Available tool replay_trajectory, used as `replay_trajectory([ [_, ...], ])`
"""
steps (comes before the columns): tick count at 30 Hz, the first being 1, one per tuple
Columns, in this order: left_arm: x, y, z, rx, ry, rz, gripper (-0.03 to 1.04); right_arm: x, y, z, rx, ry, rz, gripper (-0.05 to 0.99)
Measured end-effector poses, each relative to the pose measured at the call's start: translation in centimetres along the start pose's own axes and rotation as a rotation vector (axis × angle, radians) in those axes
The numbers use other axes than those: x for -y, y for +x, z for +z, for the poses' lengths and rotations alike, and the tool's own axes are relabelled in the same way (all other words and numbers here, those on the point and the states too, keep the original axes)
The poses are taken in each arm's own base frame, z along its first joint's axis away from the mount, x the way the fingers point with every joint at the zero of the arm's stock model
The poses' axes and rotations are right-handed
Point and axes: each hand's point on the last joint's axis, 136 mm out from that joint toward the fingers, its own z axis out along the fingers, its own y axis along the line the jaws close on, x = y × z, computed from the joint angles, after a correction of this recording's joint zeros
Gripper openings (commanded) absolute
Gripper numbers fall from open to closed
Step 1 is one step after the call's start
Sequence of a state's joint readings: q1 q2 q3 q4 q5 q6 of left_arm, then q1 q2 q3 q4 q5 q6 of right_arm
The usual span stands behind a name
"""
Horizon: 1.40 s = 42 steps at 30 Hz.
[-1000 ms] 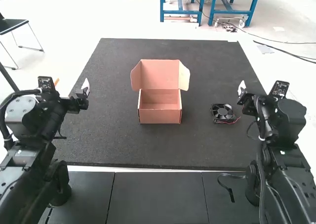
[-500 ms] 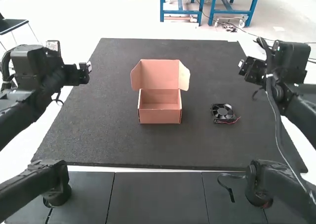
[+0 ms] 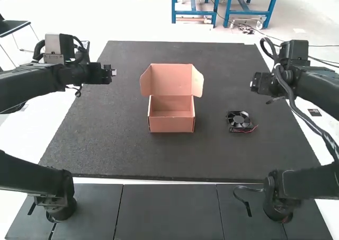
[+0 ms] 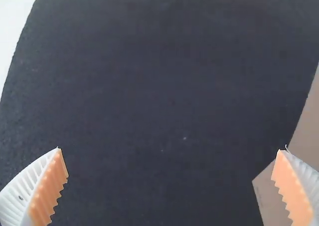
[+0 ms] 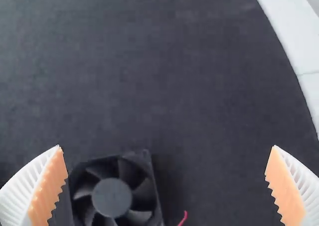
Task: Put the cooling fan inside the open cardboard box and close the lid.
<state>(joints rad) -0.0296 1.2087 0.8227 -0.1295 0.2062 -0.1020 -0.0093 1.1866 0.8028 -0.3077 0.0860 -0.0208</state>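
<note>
An open cardboard box (image 3: pixel 171 113) stands in the middle of the black mat, its lid (image 3: pixel 170 80) raised at the back. A small black cooling fan (image 3: pixel 239 121) with a red wire lies flat on the mat to the box's right. My right gripper (image 3: pixel 254 83) hovers above and behind the fan; its wrist view shows the fan (image 5: pixel 113 193) between wide-open white fingers (image 5: pixel 42 191). My left gripper (image 3: pixel 109 73) hangs over the mat left of the lid, open, with an edge of the box (image 4: pixel 299 151) beside one finger (image 4: pixel 293 188).
The black mat (image 3: pixel 106 123) covers the table, with a white strip along its right edge (image 5: pixel 291 31). Bare mat lies in front of the box and on its left side.
Both arms have swung inward over the mat, toward the box. The fan and box have not moved.
</note>
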Motion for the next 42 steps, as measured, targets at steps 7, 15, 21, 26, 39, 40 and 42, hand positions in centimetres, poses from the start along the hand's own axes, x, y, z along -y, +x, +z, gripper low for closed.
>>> replay_trajectory([
  [7, 3.1, 1.6, 0.8, -0.064, 0.08, 0.023, 0.97, 1.0, 4.7, 3.9, -0.265, 0.055, -0.18, 0.91],
  [15, 3.4, 1.0, 0.6, -0.061, 0.09, 0.025, 0.97, 1.1, 2.7, 4.8, -0.219, 0.061, -0.257, 0.9],
  [21, 3.4, 1.1, 0.5, -0.067, 0.091, 0.024, 0.97, 0.2, 1.9, 5.0, -0.176, 0.014, -0.251, 0.87],
  [26, 3.4, 1.2, 0.5, -0.071, 0.09, 0.023, 0.97, -0.2, 2.6, 5.4, -0.172, -0.005, -0.25, 0.87],
  [39, 4.0, 1.3, -0.4, -0.08, 0.12, 0.021, 0.97, 1.5, 6.2, 6.6, -0.312, 0.018, -0.209, 0.84],
  [40, 4.1, 1.6, -0.5, -0.092, 0.126, 0.019, 0.97, 1.5, 6.5, 6.6, -0.323, 0.018, -0.209, 0.84],
  [42, 4.3, 2.4, -0.6, -0.122, 0.135, 0.013, 0.97, 1.5, 7.0, 6.6, -0.342, 0.015, -0.209, 0.84],
])
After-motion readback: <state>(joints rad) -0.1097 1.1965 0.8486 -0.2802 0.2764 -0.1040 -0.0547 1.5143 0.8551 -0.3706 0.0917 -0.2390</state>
